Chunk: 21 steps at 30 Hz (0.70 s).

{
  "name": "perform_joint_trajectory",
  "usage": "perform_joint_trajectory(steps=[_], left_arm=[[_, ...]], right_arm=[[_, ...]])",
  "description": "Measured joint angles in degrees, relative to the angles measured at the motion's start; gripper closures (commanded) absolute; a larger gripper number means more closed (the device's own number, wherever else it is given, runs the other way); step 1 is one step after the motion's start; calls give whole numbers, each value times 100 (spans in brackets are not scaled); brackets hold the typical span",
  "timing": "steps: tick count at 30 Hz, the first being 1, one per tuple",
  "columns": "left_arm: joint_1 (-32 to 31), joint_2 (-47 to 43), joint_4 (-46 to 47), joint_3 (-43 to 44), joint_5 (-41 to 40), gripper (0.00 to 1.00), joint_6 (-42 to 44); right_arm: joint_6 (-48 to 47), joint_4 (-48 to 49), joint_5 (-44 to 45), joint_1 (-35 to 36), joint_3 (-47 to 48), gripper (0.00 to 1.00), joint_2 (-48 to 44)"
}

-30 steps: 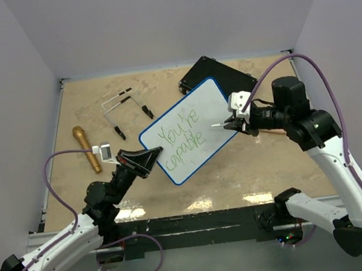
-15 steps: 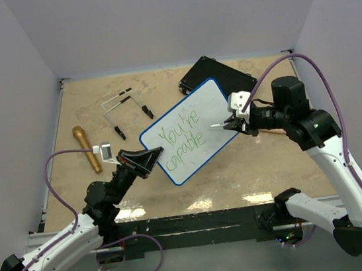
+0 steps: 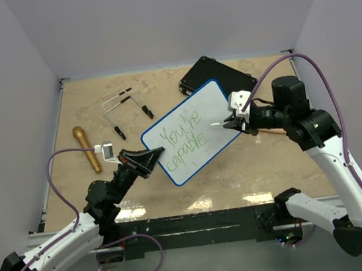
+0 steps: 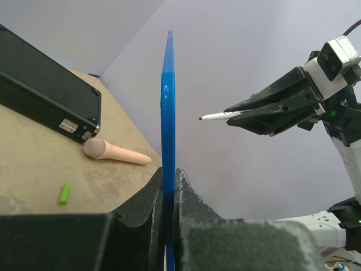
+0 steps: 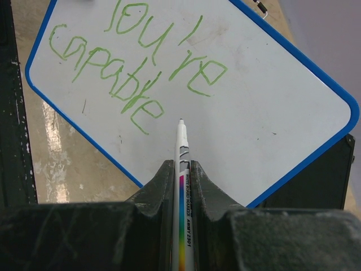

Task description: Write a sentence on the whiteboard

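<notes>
Right wrist view is showing the right gripper point(image 5: 181, 169) squeezing tight on a marker point(image 5: 181, 138), which is sticking straight out between the two fingers. The marker tip is pointing at the whiteboard point(image 5: 282, 107), just beside the last letter of the green sentence point(image 5: 135, 68), which is reading "You're capable" in two lines. From the left wrist view, the tip is sitting a little way off the board and is not touching it. The left gripper point(image 4: 169, 178) is pinching the board's blue rim at one edge and holding the board up. Behind the board, a black case point(image 3: 216, 76) is lying on the tan table point(image 3: 277, 159). A brown microphone point(image 3: 87, 150) and a bent metal stand point(image 3: 123, 110) are lying well off to the left.
</notes>
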Motion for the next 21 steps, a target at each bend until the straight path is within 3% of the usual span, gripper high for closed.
perform_joint_trajectory(steps=[21], left_arm=[[0, 15, -2, 0, -11, 100, -31]], right_arm=[[-2, 52, 166, 0, 0, 100, -7]])
